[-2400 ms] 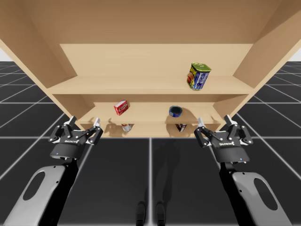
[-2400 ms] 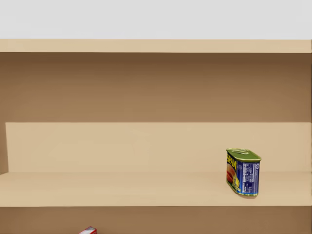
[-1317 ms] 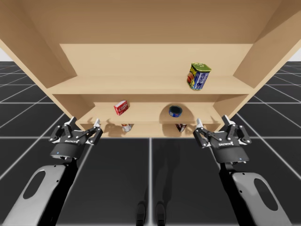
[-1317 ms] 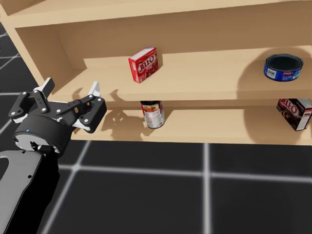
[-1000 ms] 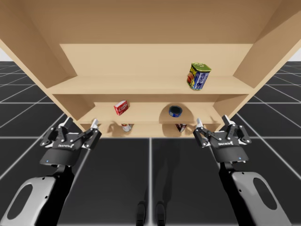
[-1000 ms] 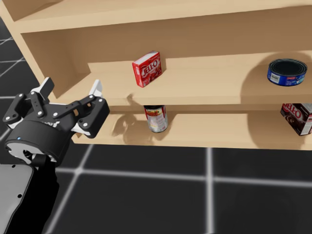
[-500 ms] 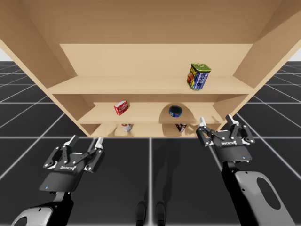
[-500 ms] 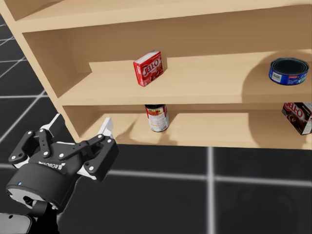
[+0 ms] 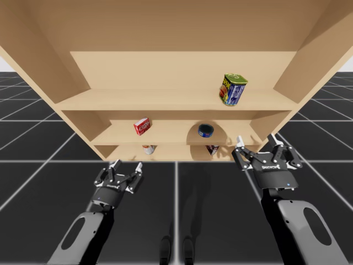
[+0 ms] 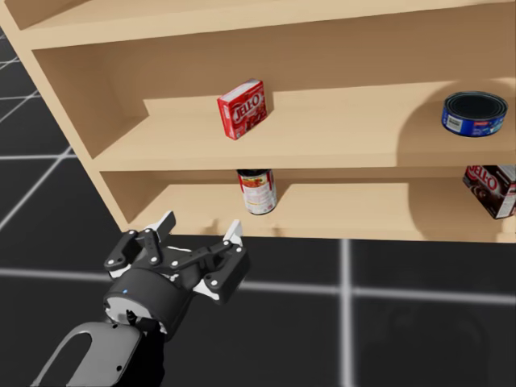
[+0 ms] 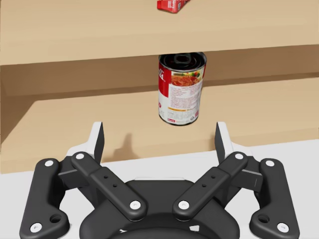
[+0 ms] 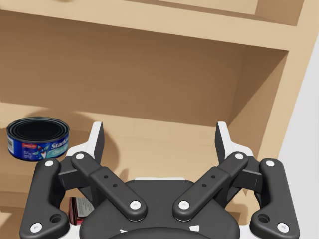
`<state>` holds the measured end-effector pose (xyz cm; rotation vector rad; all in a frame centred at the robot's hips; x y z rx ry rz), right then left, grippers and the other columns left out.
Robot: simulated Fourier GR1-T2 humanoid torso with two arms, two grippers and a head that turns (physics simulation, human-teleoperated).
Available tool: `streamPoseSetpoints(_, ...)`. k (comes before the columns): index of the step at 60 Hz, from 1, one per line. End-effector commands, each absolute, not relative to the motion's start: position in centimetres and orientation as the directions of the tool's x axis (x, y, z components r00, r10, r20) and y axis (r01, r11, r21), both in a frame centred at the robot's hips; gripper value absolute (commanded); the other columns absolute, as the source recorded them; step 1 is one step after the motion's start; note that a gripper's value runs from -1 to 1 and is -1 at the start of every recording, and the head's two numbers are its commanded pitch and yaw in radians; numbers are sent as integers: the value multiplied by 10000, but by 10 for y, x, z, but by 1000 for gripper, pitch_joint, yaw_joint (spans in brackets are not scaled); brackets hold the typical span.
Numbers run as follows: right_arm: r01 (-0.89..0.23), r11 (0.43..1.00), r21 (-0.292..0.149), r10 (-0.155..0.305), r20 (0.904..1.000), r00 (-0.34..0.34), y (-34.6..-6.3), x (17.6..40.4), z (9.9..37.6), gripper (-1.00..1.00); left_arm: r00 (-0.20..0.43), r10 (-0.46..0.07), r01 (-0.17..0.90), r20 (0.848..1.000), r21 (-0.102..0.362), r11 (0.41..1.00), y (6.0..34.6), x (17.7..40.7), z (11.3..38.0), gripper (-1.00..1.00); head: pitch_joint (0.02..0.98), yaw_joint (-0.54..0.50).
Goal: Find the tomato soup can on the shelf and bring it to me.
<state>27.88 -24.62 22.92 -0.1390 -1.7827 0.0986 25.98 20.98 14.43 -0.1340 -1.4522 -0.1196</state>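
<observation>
Approach is the step in hand: my left gripper (image 11: pixel 159 134) hangs just in front of the shelf (image 11: pixel 279 109), its fingers spread wide, holding and touching nothing. Straight ahead of it, well apart from both fingers, the tomato soup can (image 11: pixel 181 88) stands upright on the lowest board, under the board that carries a red box (image 10: pixel 241 109). The next move, I judge, calls for a level reach forward until the can sits between the fingers, then a close on its sides, keeping clear of the board above. My right gripper (image 12: pixel 159 132) is likewise spread and empty, with a flat blue can (image 12: pixel 38 138) ahead of it. A dark box (image 10: pixel 488 189) seems to lean below that can. Farthest up stands a green-topped blue tin (image 9: pixel 234 90).
</observation>
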Motion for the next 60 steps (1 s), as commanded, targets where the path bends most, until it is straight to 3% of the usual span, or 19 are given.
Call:
streamPoseSetpoints(1,426,9900,-1347,1407,9671,-2117,-247,279,230,-1000,1364,-6,1849,9907,-249,9824,191,288,132,-1000,747,217)
streamPoseSetpoints(10,376,9912,-1272,1323,9690,-2089,-247,279,230,-1000,1532,-38,1851,9882,-249,9824,184,307,131,-1000,750,219)
streamPoseSetpoints(22,222,9940,-1069,1092,9741,-1982,-246,279,230,-1000,1476,-471,1642,9879,225,9862,174,335,123,-1000,748,213)
streamPoseSetpoints(46,192,9945,-1034,1052,9742,-1997,-247,279,232,-1000,1700,-89,1205,9854,-118,9926,165,389,119,-1000,754,200)
streamPoseSetpoints(57,252,9946,-1002,1033,9747,-1980,-249,279,232,-1000,2078,-16,1236,9782,-247,9920,160,396,115,-1000,755,194)
streamPoseSetpoints(58,253,9947,-992,1022,9749,-1976,-249,279,232,-1000,2164,21,1234,9763,-295,9919,160,396,114,-904,755,194)
streamPoseSetpoints(60,257,9948,-986,1018,9749,-1978,-249,278,233,-1000,2209,-2,1216,9753,-274,9922,159,394,113,-500,756,193)
